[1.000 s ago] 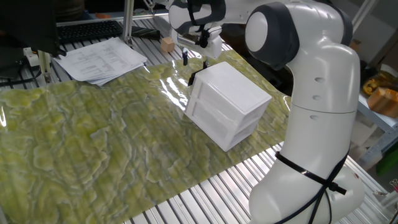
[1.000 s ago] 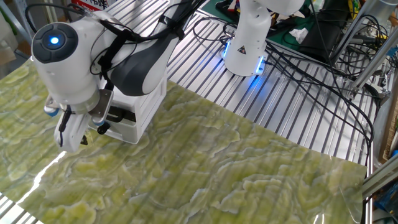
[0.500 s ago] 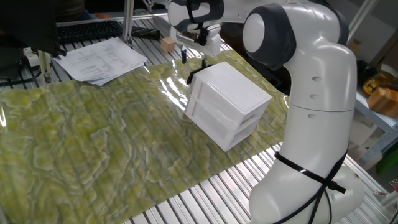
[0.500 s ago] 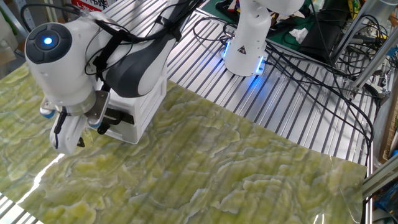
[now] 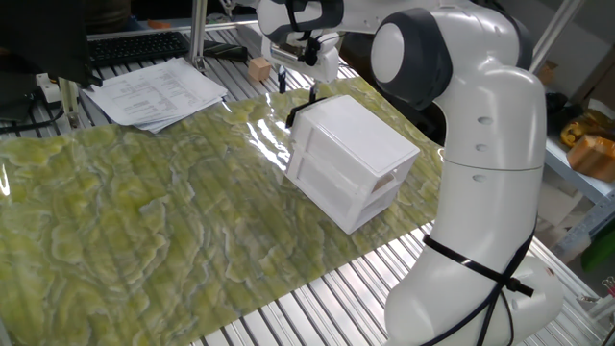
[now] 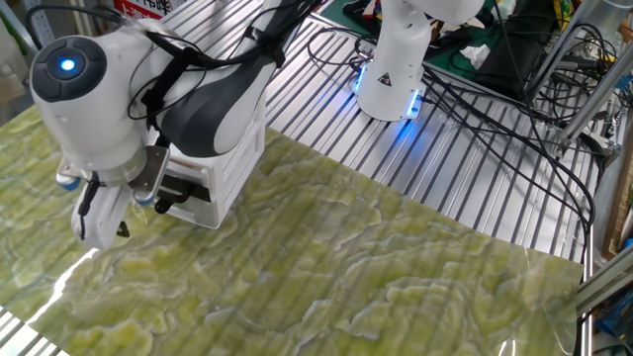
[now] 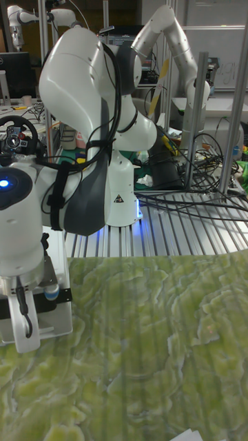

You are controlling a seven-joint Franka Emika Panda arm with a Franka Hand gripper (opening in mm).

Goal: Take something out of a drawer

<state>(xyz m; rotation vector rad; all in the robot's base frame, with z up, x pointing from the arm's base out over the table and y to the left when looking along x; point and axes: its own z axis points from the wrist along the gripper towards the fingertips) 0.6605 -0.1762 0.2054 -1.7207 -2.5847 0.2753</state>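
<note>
The white cabinet [image 5: 351, 144] stands on the green mat. In the other fixed view its front [image 6: 188, 196] faces my gripper, and a black handle shows on the upper drawer [image 6: 190, 184]; the drawer's inside is hidden. My gripper [image 5: 296, 86] hangs just beyond the cabinet's far corner, fingers apart and empty, so it is open. It hovers left of the cabinet front in the other fixed view [image 6: 99, 222]. A small tan cube [image 5: 258, 67] rests on the metal table past the mat's edge, left of the gripper and apart from it.
A stack of papers [image 5: 154, 91] and a keyboard [image 5: 135, 46] lie at the back left. The arm's base [image 6: 391, 69] and loose cables [image 6: 495, 99] sit on the slatted table behind the cabinet. A second arm [image 7: 172, 41] stands in the background.
My gripper has backed away from the cabinet's front, a short way further out over the mat. The cabinet and the tan cube have stayed put.
</note>
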